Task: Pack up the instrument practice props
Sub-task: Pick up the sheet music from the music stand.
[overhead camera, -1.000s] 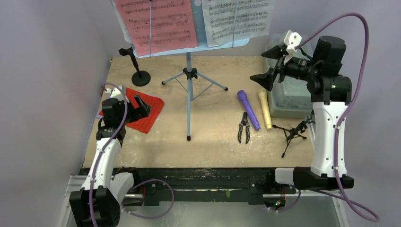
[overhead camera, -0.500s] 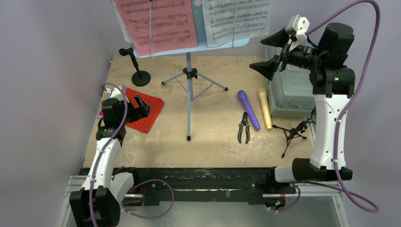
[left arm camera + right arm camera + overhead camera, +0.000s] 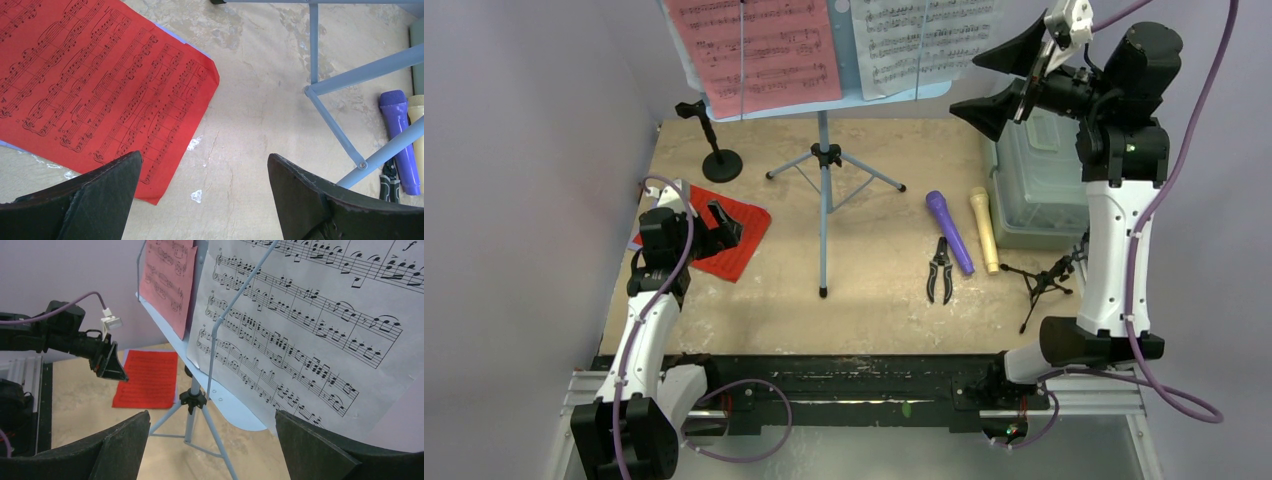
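The right gripper (image 3: 990, 80) hung spread and empty just right of the white page (image 3: 924, 40) on the far music desk (image 3: 929, 92); the left gripper (image 3: 724, 226) gaped, empty, over the flat-lying red page (image 3: 100, 85) at left; a careless pinch could crease paper or topple the tripod-legged desk.

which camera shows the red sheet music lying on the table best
Left wrist: the red sheet fills the upper left of the frame, staves legible. In the top external view the left gripper hides part of it. The right wrist shows it small and far, beyond the music stand.
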Controlling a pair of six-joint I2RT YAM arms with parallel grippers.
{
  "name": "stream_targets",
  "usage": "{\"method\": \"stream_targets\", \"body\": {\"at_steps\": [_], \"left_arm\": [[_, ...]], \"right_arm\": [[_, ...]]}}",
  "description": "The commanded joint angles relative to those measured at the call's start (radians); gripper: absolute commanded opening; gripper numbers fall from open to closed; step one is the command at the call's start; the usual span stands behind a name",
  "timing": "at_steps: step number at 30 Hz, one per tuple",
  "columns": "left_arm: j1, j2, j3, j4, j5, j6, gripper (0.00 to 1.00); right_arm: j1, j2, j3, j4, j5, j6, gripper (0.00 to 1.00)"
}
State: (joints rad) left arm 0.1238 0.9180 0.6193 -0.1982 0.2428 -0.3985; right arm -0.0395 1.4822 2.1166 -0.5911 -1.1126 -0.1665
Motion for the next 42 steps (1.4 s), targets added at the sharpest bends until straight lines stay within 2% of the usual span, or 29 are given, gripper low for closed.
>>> {"method": "stream_targets", "body": {"at_steps": [1,9,22,37,42], "left_arm": [[-0.002,-0.017,0.022,0.032,0.004,0.026,0.97],[-0.001,-0.021,0.022,0.031,0.003,0.026,0.97],[-0.001,-0.022,0.022,0.033,0.006,0.024,0.97],[-0.001,-0.015,0.021,0.037,0.013,0.023,0.97],[-0.001,-0.013,0.02,0.037,0.013,0.023,0.97]], "right_arm": [[-0.002,0.009,0.047,0.14,0.0,0.152,0.99],[-0.006,0.017,0.111,0.198,0.179,0.271,0.99],[-0.038,0.031,0.096,0.282,0.404,0.46,0.99],[-0.039,0.083,0.003,0.451,0.245,0.666,0.99],[-0.039,0.093,-0.026,0.515,0.181,0.727,0.94]]}}
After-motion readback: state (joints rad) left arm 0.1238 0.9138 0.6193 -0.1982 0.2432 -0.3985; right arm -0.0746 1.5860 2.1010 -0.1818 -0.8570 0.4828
